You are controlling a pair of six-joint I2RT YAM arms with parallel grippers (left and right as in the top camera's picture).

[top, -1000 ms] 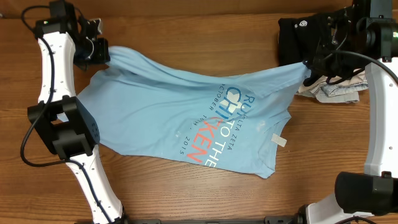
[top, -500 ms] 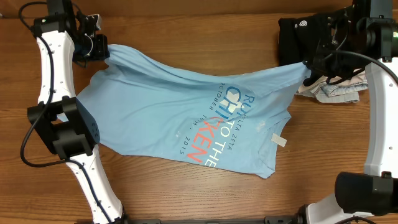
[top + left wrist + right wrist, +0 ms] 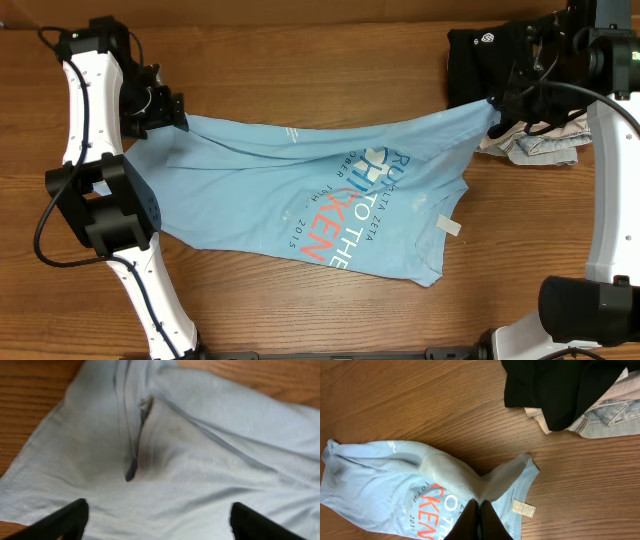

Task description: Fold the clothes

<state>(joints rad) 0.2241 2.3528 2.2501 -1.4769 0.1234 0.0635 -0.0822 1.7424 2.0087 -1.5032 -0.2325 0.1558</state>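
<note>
Tabletop (image 3: 300, 50): brown wood grain, fills the whole frame. Light blue T-shirt (image 3: 250, 190) lies spread across the middle from left to right. It is wrinkled, with a bunched ridge along its far edge. The print faces up right of centre, in white and orange-red lettering. A white tag (image 3: 452, 228) shows at the shirt's near-right edge. The shirt's far-right corner rises off the wood. Far right: black garment (image 3: 478, 60) with a small white logo (image 3: 488, 38). It partly overlaps a beige and pale grey-blue folded stack (image 3: 545, 148) on its near side.
</note>
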